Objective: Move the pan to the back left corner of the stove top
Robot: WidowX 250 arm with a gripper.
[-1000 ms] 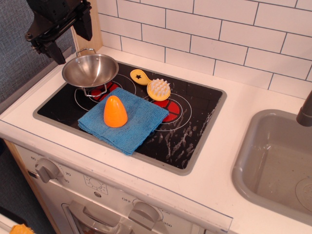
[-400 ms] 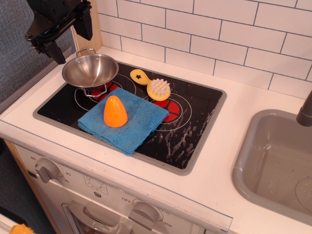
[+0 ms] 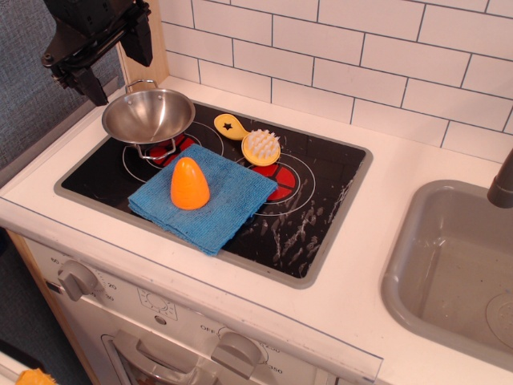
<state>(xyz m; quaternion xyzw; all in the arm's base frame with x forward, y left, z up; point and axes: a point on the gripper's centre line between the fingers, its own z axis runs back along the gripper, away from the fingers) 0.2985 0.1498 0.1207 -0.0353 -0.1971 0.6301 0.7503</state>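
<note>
The pan [image 3: 148,114] sits at the stove top's [image 3: 321,200] back left corner, so the placing step looks done; the fingers [image 3: 138,38] hang spread above it, and retreating upward seems next.

Pan [image 3: 148,114] on stove top [image 3: 321,210], back left corner. My gripper [image 3: 103,44] above, behind pan. Cloth [image 3: 216,204] in front of pan, cone [image 3: 189,184] on it. Brush [image 3: 255,143] right of pan. Sink [image 3: 417,265] far right.

The hand [image 3: 108,60] is cut off by the top edge.
</note>
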